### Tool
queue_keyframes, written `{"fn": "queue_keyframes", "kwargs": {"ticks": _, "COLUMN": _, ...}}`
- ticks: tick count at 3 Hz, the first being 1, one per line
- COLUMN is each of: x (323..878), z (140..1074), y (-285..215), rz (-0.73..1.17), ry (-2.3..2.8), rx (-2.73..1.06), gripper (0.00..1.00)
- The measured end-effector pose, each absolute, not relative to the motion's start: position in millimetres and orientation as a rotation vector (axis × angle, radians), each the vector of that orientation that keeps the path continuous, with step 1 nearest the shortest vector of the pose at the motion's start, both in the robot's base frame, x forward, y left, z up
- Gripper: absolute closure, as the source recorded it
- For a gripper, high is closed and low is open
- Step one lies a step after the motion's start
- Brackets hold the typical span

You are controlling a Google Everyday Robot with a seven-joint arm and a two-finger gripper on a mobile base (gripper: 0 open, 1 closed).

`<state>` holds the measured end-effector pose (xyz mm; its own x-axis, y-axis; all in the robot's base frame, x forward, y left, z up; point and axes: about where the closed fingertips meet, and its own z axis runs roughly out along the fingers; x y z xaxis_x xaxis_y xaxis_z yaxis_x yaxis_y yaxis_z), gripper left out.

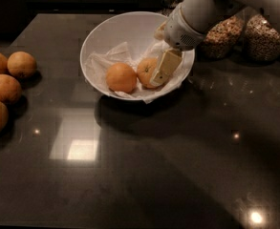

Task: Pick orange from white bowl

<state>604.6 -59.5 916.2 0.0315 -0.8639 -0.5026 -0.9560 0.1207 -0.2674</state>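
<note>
Nearest the camera, a dark, glossy countertop (139, 175) was seen, with lamp light mirrored in it. Four loose oranges (3, 87) were grouped at its left edge, well apart from the work and plainly not meant to be taken.

Farther back, the white bowl (89, 51) was set on the counter and lined with crumpled paper (106, 58). Two fruits were nested side by side in the lining. The deeper-coloured one (121, 77) lay to the left, untouched. The orange (145, 70), paler and to the right, was partly covered by the gripper (159, 73), which had been brought down inside the bowl from the far right rim and was laid against the fruit's right side, presumably so that it could be taken without the neighbour being disturbed. The gripper was not yet closed on the orange. The fruit rested low in the bowl, so the lift was judged not yet made.

Behind the arm (201, 8), glass jars of grain (263, 39) were ranged at the back.
</note>
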Motion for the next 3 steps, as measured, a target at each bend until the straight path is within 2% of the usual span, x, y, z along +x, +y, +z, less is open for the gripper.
{"fn": "queue_keyframes", "kwargs": {"ticks": 3, "x": 611.9, "z": 889.4, "y": -47.9, "rz": 0.270, "ry": 1.859, "rx": -1.792, "gripper": 0.16}}
